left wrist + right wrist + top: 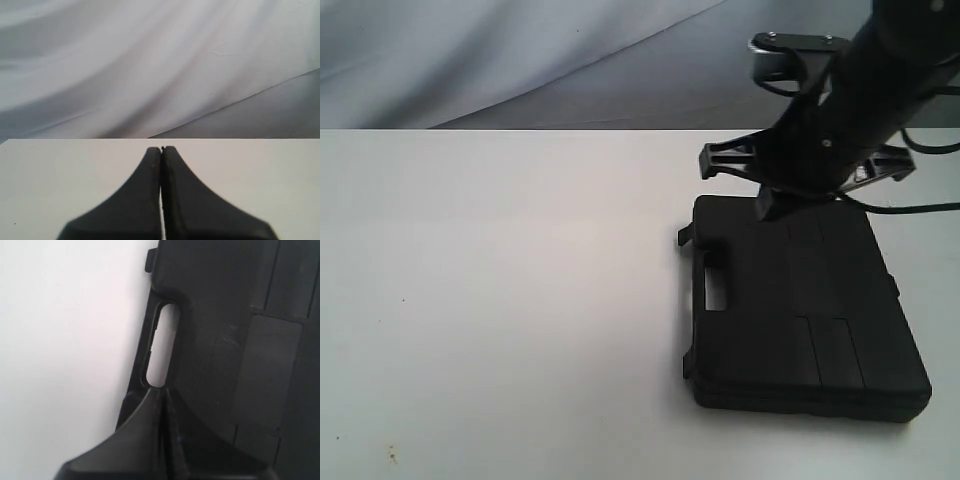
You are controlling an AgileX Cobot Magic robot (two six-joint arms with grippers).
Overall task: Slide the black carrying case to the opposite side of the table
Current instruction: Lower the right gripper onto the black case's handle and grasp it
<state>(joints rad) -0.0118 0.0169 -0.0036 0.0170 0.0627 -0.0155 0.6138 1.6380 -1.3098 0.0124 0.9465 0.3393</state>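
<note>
The black case (800, 310) lies flat on the right half of the white table (500, 280), its handle slot (717, 291) facing left. My right gripper (770, 208) is shut and comes down over the far part of the lid. In the right wrist view its tips (163, 391) hang above the case (225, 315) at one end of the handle slot (161, 345); nothing is gripped. My left gripper (161, 149) is shut and empty above bare table (60, 175). It does not show in the exterior view.
A small latch (685, 236) sticks out from the case's left edge near the far corner. Grey draped cloth (520, 60) hangs behind the table's far edge. A black cable (920, 208) runs off to the right from my right gripper's arm. White tabletop stretches left of the case.
</note>
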